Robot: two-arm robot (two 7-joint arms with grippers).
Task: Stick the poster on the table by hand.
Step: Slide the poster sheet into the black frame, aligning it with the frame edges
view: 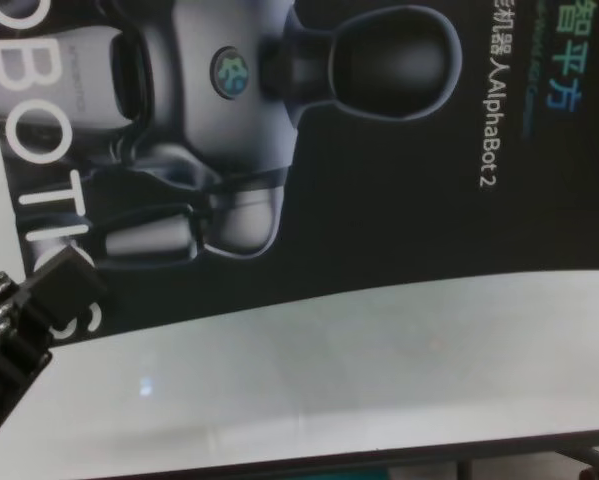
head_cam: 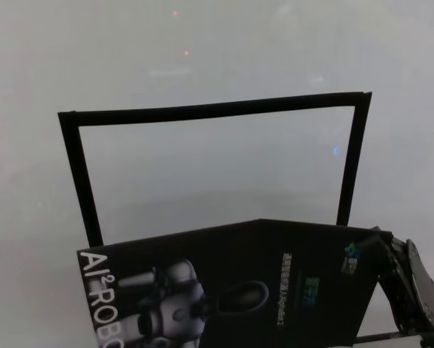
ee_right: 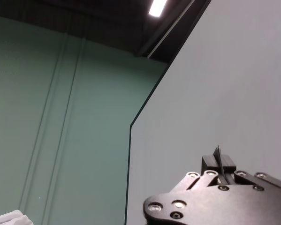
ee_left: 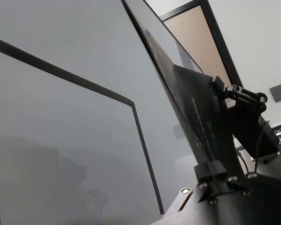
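Note:
The poster (head_cam: pixel 260 283), glossy black with a grey-white robot and white letters, is held tilted above the white table (head_cam: pixel 202 51) at its near side. My right gripper (head_cam: pixel 383 248) is shut on the poster's right corner. The right wrist view shows the sheet's thin edge (ee_right: pixel 219 157) pinched in that gripper (ee_right: pixel 218 165). My left gripper (view: pixel 64 275) is shut on the poster (view: pixel 379 180) at its lettered edge. In the left wrist view the left gripper (ee_left: pixel 210 171) clamps the sheet (ee_left: pixel 192 93) edge-on, with the right gripper (ee_left: pixel 227 89) farther along it.
A rectangle of black tape (head_cam: pixel 202 110) is marked on the table beyond the poster; it also shows in the left wrist view (ee_left: pixel 60 72). The table's near edge (view: pixel 329 455) with a dark leg runs below the poster.

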